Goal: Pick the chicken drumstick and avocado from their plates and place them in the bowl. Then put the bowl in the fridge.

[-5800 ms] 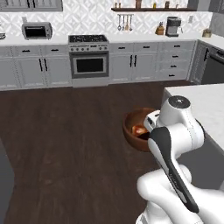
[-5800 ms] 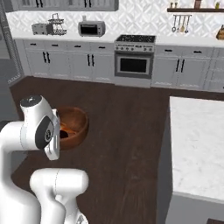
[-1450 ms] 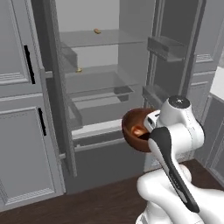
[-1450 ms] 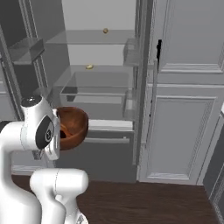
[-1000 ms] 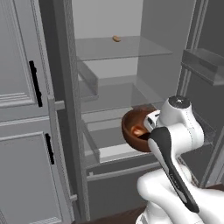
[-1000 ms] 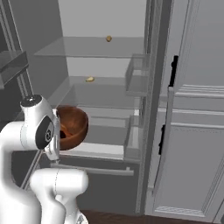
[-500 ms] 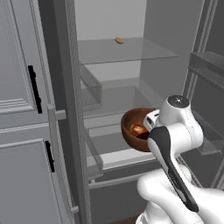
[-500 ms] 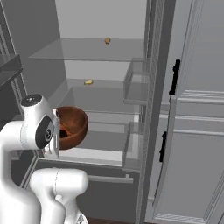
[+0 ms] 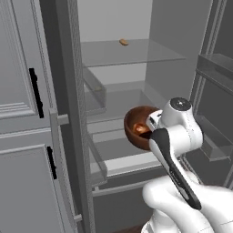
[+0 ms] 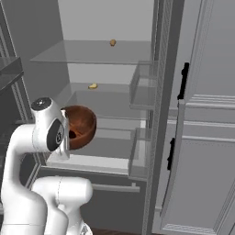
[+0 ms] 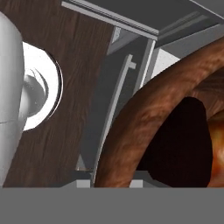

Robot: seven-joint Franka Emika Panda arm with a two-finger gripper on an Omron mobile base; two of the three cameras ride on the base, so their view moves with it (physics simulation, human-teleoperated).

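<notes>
Left base view: bowl (image 9: 138, 129) carried level at the arm's end, before the open fridge (image 9: 132, 68), rim up to keep the chicken drumstick (image 9: 142, 129) inside.

Right base view: same bowl (image 10: 81, 126) hanging in front of the lower glass shelf (image 10: 103, 146), likely its destination.

Hand view: bowl rim (image 11: 144, 127) close up, avocado (image 11: 181, 144) dark within; pincer clamped together on the rim, judging by the carried bowl.

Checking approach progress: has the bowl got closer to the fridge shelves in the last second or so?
Yes. The bowl, shut in the gripper, now hangs in front of the open fridge compartment, nearer its glass shelves; the arm carried it slightly in, as the background stayed still.
</notes>
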